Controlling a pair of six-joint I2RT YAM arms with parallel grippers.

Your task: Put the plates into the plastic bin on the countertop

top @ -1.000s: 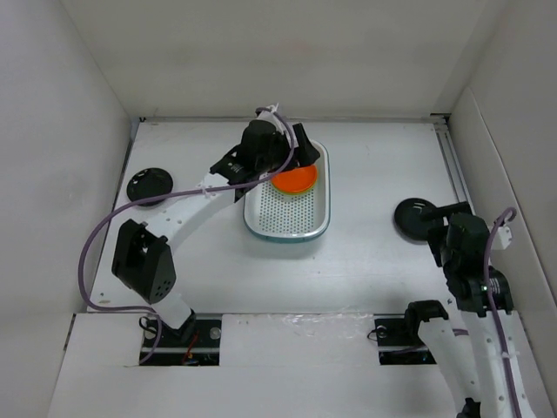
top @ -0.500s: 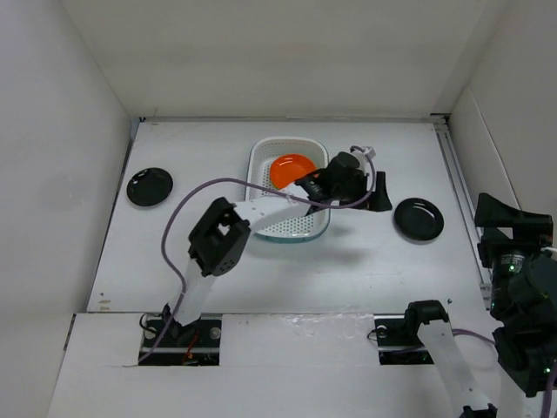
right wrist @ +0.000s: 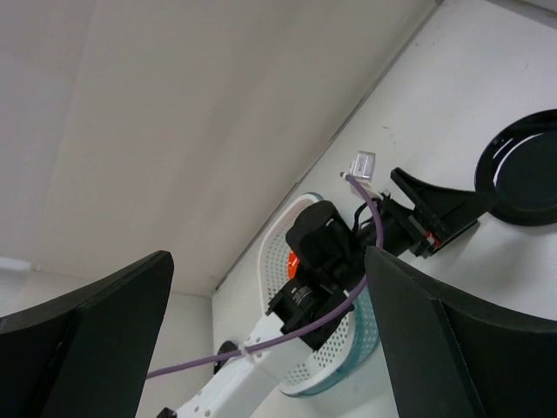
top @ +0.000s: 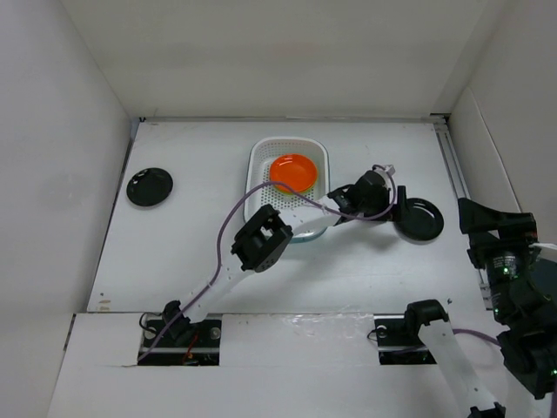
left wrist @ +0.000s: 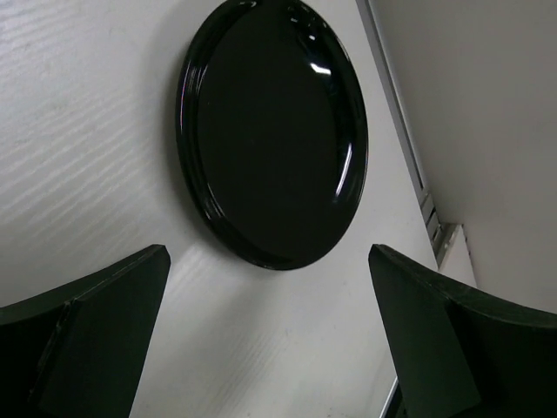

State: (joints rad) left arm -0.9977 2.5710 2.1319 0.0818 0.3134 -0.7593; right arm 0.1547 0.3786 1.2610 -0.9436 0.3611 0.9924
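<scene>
Work surface: a flat white table (top: 200, 235) enclosed by white walls.

Bin: the white perforated plastic bin with a pale teal edge (top: 253, 178) stands at upper centre of the overhead view. One glossy round orange plate (top: 293, 171) lies inside it, in the far half.

Plates outside the bin: a glossy round black plate (top: 150, 186) lies on the table at the left of the overhead view, well apart from the bin. A second glossy round black plate (top: 422, 220) lies to the right of the bin, near the right-hand wall.

Left arm: it reaches from its base at lower left diagonally across the front of the bin to the second black plate. The left arm's fingers (left wrist: 96, 335) are spread wide and hold nothing. In the left wrist view this plate fills the upper centre of the frame, flat on the table. It sits beyond the two fingertips, with no contact visible.

Right arm: it stands at the right edge of the overhead view, raised off the table. The right arm's fingers (right wrist: 87, 344) are spread wide and empty. The right wrist view looks down on the left arm, the bin and the second black plate at the frame's right edge.
</scene>
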